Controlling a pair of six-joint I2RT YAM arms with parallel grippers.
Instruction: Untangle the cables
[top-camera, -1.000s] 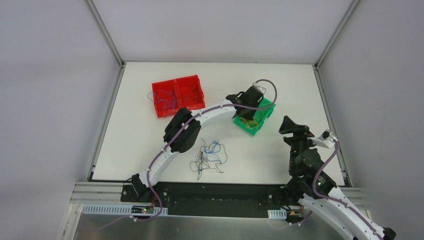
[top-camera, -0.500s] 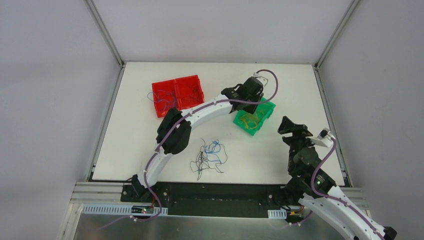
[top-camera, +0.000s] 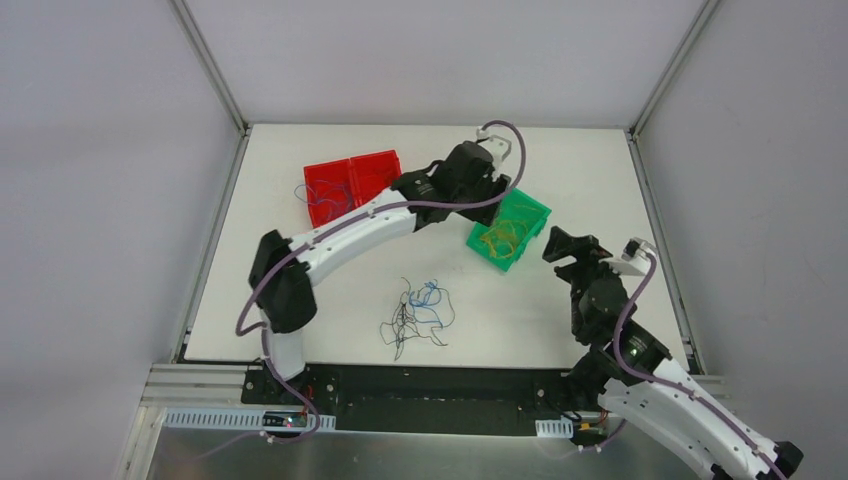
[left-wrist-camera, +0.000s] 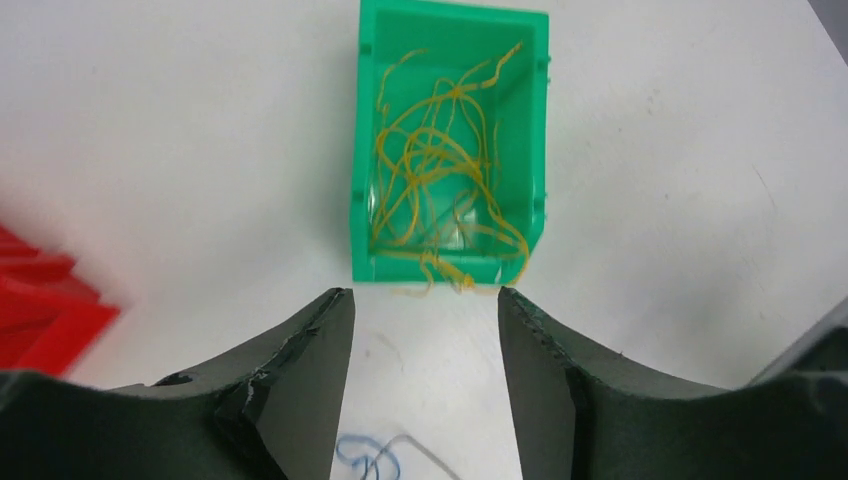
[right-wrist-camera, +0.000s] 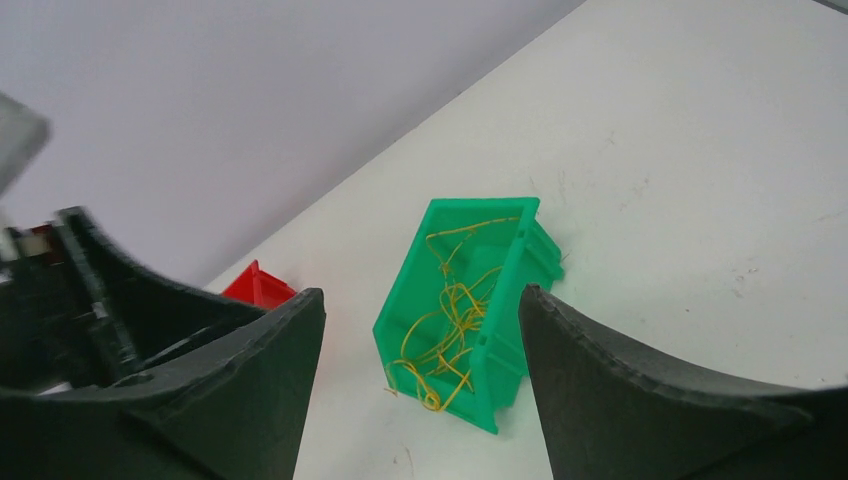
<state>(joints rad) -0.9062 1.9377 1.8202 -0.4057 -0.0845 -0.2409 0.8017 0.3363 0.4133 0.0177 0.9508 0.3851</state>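
Step in hand: sorting by colour, as I judge it. The left gripper (left-wrist-camera: 422, 300) hangs over the green bin (left-wrist-camera: 358, 150) with nothing in it, which reads as the end of a drop-off rather than a pick.
Left jaws: apart, with only the table (left-wrist-camera: 200, 120) and a bit of the loose tangle in view between them.
Right jaws: the right gripper (right-wrist-camera: 420, 295) is spread wide and empty. It is held off the table on the bin's right side and faces it.
Sorted so far: yellow wires (left-wrist-camera: 440, 170) lie in a loose heap inside the green bin. A few ends loop over its near wall onto the table.
Red bins: the red bins (top-camera: 352, 187) stand to the left of the green one. Thin dark and bluish strands show in them and one trails over the left edge. I cannot tell which compartment holds which.
Cables to do: the tangle (top-camera: 415, 315) sits on the table nearer the arm bases, well apart from every bin. Black and blue strands show. I cannot make out any other colour there.
Next move, my judgement: bring one arm back over the tangle and pick a single strand at a free end or outer loop.
Demands: fine tip placement, since each strand is far thinner than a finger.
Risk: lifting the whole knot. The second gripper may need to pin the rest down.
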